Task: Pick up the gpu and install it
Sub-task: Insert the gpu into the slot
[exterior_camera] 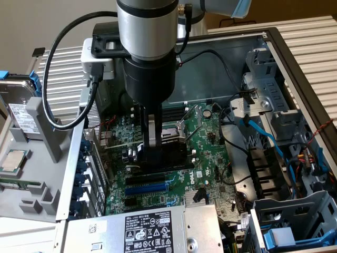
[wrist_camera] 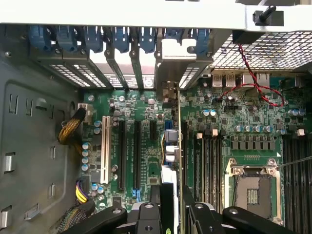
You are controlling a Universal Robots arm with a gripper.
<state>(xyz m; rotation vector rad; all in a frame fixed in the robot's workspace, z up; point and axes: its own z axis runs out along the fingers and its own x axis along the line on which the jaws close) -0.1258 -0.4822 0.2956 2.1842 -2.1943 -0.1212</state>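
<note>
- Open grey metal computer case [exterior_camera: 274, 39] holds a large green motherboard [exterior_camera: 210, 153], a silver labelled power supply [exterior_camera: 152, 232] and blue-latched drive cages.
- Black gripper [exterior_camera: 158, 150] reaches down into the case, part-closed and clamped on the gpu [exterior_camera: 176, 155].
- The gpu stands on edge over the expansion slots, its silver bracket [wrist_camera: 174, 58] at the case's rear opening; I can't tell whether it is seated.
- Grey tray [exterior_camera: 31, 205] outside holds a square processor chip [exterior_camera: 13, 161].

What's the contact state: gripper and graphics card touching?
Touching. Wrist view: the graphics card sits edge-on, clamped in the gripper, no gap on either side.
</note>
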